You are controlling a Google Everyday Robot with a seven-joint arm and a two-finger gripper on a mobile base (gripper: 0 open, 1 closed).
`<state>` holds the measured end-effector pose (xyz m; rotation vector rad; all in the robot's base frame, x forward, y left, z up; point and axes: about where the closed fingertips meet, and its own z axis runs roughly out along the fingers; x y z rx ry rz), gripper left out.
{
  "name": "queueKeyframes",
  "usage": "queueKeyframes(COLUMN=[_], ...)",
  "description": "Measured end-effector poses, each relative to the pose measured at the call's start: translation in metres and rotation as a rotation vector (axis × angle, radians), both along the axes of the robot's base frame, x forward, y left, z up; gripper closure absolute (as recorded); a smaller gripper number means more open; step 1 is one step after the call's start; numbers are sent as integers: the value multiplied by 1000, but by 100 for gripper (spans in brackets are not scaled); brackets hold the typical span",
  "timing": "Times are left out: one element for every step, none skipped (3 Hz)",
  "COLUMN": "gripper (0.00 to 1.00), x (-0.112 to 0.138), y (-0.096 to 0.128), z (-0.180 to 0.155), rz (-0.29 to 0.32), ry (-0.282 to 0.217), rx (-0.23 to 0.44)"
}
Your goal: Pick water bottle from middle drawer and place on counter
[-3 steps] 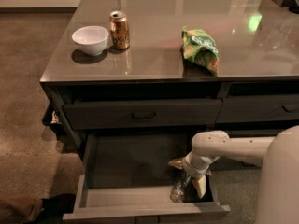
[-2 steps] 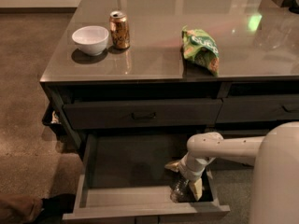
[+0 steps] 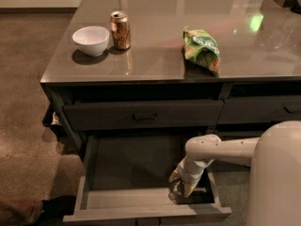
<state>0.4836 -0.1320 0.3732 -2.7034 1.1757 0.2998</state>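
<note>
The middle drawer (image 3: 91, 173) is pulled open below the counter (image 3: 155, 55), its grey floor showing. The water bottle (image 3: 175, 193) is a clear shape low in the drawer's front right corner, partly hidden by my gripper. My gripper (image 3: 183, 183) reaches down into the drawer from the white arm on the right and sits right at the bottle's top. It does not hold the bottle yet.
On the counter stand a white bowl (image 3: 91, 40), an orange-gold soda can (image 3: 120, 29) and a green chip bag (image 3: 202, 49). A shallower closed drawer with a black bar handle (image 3: 143, 117) lies above the open one. My white upper arm fills the right foreground.
My gripper has shifted slightly left and down inside the drawer, closer onto the bottle. The bottle and the counter items have not moved.
</note>
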Motion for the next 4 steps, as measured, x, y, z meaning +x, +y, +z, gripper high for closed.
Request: queueKeyframes(gripper=[65, 88, 100, 100], x=[0, 1, 3, 1], y=[5, 8, 9, 6], z=[0, 1, 21, 62], rz=[-5, -6, -11, -4], ry=[-7, -8, -25, -70], rx=[15, 21, 13, -29])
